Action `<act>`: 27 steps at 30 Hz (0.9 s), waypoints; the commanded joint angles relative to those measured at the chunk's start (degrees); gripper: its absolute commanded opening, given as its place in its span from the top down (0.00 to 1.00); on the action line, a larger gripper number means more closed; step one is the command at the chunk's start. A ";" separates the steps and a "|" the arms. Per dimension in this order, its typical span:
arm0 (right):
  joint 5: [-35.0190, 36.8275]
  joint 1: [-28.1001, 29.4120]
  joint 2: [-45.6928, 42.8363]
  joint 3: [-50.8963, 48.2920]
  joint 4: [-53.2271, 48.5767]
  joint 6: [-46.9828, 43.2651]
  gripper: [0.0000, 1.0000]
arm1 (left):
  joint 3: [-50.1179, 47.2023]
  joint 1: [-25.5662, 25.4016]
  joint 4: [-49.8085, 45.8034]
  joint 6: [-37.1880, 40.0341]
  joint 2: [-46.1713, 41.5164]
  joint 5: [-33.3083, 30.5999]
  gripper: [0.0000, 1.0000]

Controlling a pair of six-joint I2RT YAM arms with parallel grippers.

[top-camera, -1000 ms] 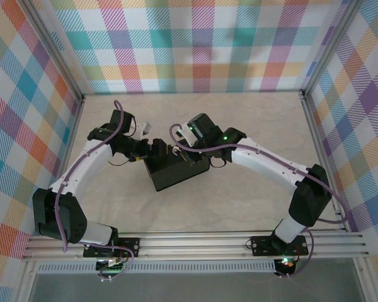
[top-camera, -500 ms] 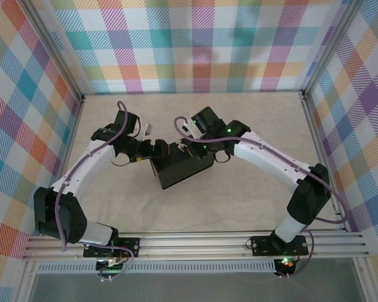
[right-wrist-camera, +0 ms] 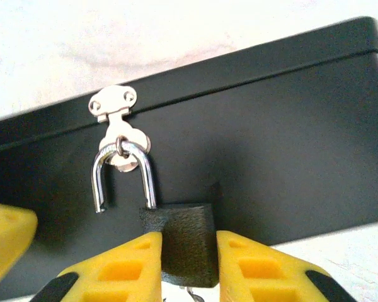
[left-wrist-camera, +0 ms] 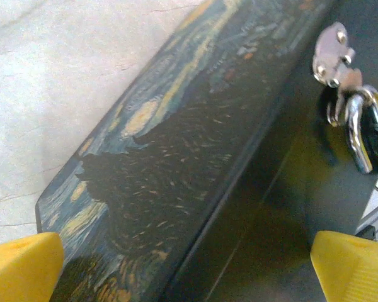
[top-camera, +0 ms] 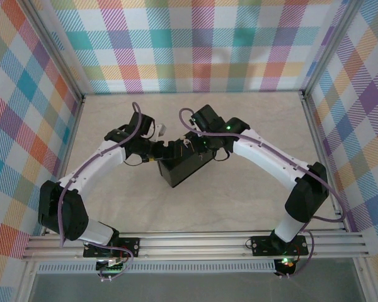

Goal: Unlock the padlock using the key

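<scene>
While my right gripper (right-wrist-camera: 186,246) pinches small dark-grey metal padlock (right-wrist-camera: 176,231) hanging on silver hasp (right-wrist-camera: 113,104) of black metal box (right-wrist-camera: 271,138), shackle could jam if I twist; left gripper (left-wrist-camera: 189,264) gapes wide astride box.

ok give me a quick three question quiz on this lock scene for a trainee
1. True or false: the padlock has one leg of its shackle free of the body.
2. What does the right pincer grip? A) the hasp B) the padlock body C) the lid
3. Fill in: the left pincer, close to the box, is ____ (open or shut).
Key: 1 true; 2 B; 3 open.
</scene>
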 commanded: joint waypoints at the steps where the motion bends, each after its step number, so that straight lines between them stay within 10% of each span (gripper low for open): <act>1: 4.03 -0.87 -0.36 -0.52 4.54 6.91 0.95 | 1.04 -2.50 -0.59 -0.69 0.99 4.07 0.00; 6: 1.84 -0.92 1.02 -0.50 7.94 9.79 0.93 | 1.79 -4.16 0.06 -1.17 1.68 4.04 0.00; 13: -5.97 -4.13 -0.46 0.93 3.73 -1.53 0.56 | 1.77 -4.07 -0.69 -1.00 1.55 2.16 0.00; 27: -16.28 -8.13 -0.65 0.27 2.93 -6.45 0.49 | 2.51 -4.07 0.29 -1.73 3.35 2.18 0.00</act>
